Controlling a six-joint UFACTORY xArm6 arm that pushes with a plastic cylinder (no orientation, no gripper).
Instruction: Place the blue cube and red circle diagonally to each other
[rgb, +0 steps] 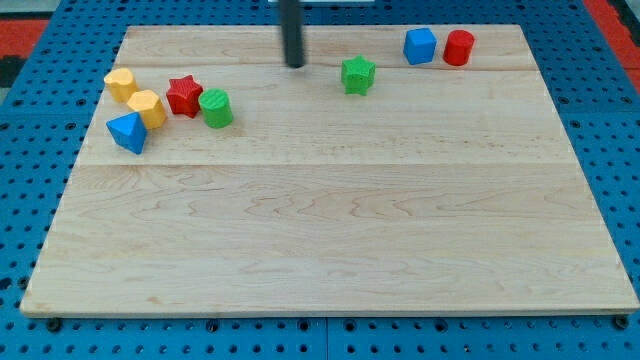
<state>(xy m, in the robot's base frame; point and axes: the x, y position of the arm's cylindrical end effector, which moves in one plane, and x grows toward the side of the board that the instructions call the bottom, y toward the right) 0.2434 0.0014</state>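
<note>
The blue cube (420, 46) sits near the view's top right of the wooden board (330, 240). The red circle, a short cylinder (459, 47), stands just to its right, side by side and nearly touching. My tip (295, 65) is the lower end of a dark rod coming down from the view's top. It is well to the left of the blue cube, with the green star (358, 74) between them.
At the view's upper left is a cluster: two yellow blocks (121, 84) (147, 107), a red star (184, 95), a green cylinder (215, 108) and a blue triangular block (128, 132). Blue pegboard surrounds the board.
</note>
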